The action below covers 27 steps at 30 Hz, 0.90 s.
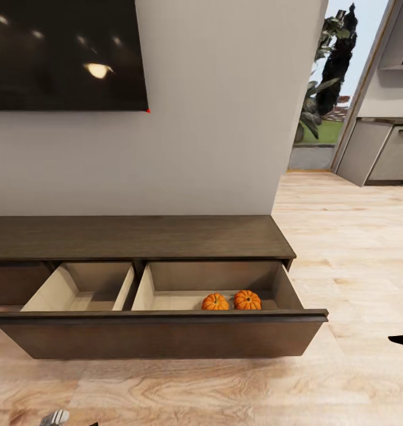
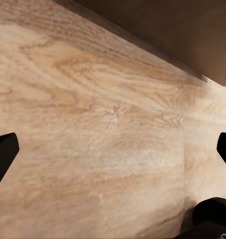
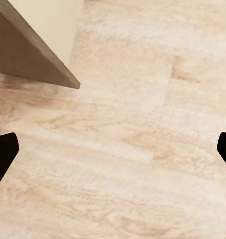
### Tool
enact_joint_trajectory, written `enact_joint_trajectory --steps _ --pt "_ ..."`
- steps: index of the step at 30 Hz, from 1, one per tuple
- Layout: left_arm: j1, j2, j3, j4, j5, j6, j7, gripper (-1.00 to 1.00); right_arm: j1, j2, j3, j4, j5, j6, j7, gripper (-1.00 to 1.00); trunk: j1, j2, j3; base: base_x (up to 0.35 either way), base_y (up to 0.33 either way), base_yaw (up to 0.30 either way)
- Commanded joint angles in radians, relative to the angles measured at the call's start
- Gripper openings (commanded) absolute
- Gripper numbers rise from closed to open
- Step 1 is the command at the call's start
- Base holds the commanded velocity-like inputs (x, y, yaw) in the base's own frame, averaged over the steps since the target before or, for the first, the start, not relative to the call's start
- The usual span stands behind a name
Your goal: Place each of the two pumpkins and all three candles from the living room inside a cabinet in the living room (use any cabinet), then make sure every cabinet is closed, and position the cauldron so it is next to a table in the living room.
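Two pumpkins [image 1: 231, 301] already inside right compartment of open cabinet [image 1: 165, 337] drawer. Candles, cauldron still to handle, drawer left to shut. Left gripper [image 2: 113, 154] and right gripper [image 3: 113, 154] spread wide, empty, above floor [image 3: 143, 149].

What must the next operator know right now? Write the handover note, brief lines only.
Left gripper: open, empty, over bare wood floor.
Right gripper: open, empty, over floor near the cabinet's corner.
Cabinet: wide drawer pulled fully out, two compartments.
Both pumpkins sit side by side in the right compartment; left compartment looks empty.
Done: pumpkins stowed.
Left: three candles into a cabinet, shut the drawer, set the cauldron beside the table. Candles, cauldron and table are out of sight here.
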Motion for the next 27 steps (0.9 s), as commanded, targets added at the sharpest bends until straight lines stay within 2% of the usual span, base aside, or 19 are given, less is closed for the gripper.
enact_joint_trajectory --steps 1,2,6,16,17,19,22,24,25,27 --pt "0.0 0.0 0.004 0.0 0.01 0.011 -0.002 1.0 -0.001 0.014 0.003 0.015 0.011 -0.002 -0.017 1.0 0.0 -0.001 -0.001 -0.006 0.0 0.0" --pt "0.0 -0.001 0.013 0.0 0.011 0.01 -0.003 1.0 -0.001 0.038 0.003 0.044 0.039 -0.025 -0.052 1.0 0.0 -0.001 -0.001 -0.004 0.0 0.0" --pt "0.0 -0.002 0.033 0.0 0.014 0.01 -0.003 1.0 -0.001 0.087 0.003 0.099 0.085 -0.069 -0.135 1.0 0.0 -0.001 -0.001 -0.002 0.0 0.0" --pt "0.0 -0.005 0.052 0.0 0.033 0.01 -0.001 1.0 0.001 0.197 0.005 0.244 0.157 -0.158 -0.334 1.0 0.0 -0.001 -0.001 0.0 0.0 0.0" --pt "0.0 -0.006 0.053 0.0 0.04 0.01 -0.001 1.0 0.005 0.219 0.006 0.256 0.169 -0.167 -0.36 1.0 0.0 -0.001 -0.001 0.0 0.0 0.0" --pt "0.0 -0.007 0.053 0.0 0.047 0.009 0.0 1.0 0.012 0.245 0.006 0.264 0.177 -0.173 -0.38 1.0 0.0 -0.001 -0.001 0.0 0.0 0.0" --pt "0.0 -0.009 0.054 0.0 0.062 0.009 0.001 1.0 0.045 0.32 0.005 0.272 0.189 -0.18 -0.41 1.0 0.0 -0.001 -0.001 0.0 0.0 0.0" --pt "0.0 -0.009 0.054 0.0 0.065 0.009 0.001 1.0 0.055 0.347 0.006 0.274 0.195 -0.18 -0.419 1.0 0.0 -0.001 -0.001 0.0 0.0 0.0" --pt "0.0 -0.009 0.054 0.0 0.067 0.009 0.001 1.0 0.063 0.37 0.006 0.275 0.203 -0.18 -0.429 1.0 0.0 -0.001 -0.001 0.0 0.0 0.0" --pt "0.0 -0.01 0.054 0.0 0.069 0.009 0.002 1.0 0.069 0.392 0.006 0.276 0.211 -0.179 -0.436 1.0 0.0 -0.001 -0.001 0.0 0.0 0.0"
